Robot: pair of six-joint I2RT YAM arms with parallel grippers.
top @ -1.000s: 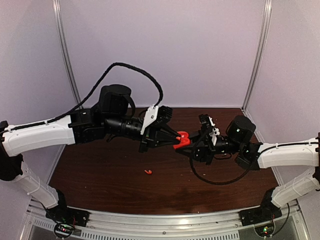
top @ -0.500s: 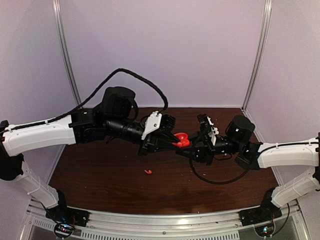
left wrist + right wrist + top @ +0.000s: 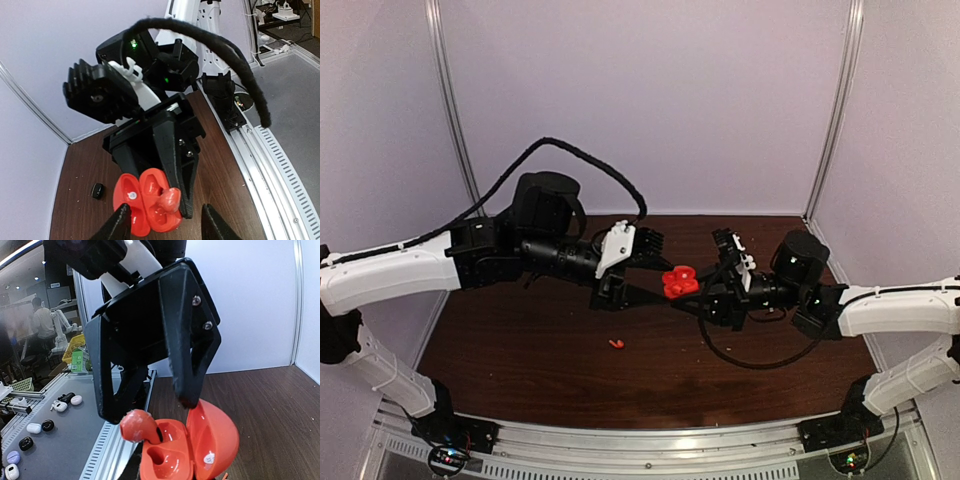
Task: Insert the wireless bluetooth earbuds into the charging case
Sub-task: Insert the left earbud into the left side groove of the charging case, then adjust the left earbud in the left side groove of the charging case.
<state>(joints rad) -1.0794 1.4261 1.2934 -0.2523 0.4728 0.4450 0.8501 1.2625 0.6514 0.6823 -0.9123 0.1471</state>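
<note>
One red earbud sits in open charging case | left gripper spread wide above | right gripper clamps case

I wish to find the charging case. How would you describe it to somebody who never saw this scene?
Look above the middle of the brown table. There the right end effector, reaching in from the right, holds the charging case, bright red and open, with a red earbud in it. It is far larger than the tiny red piece on the table below.
</note>
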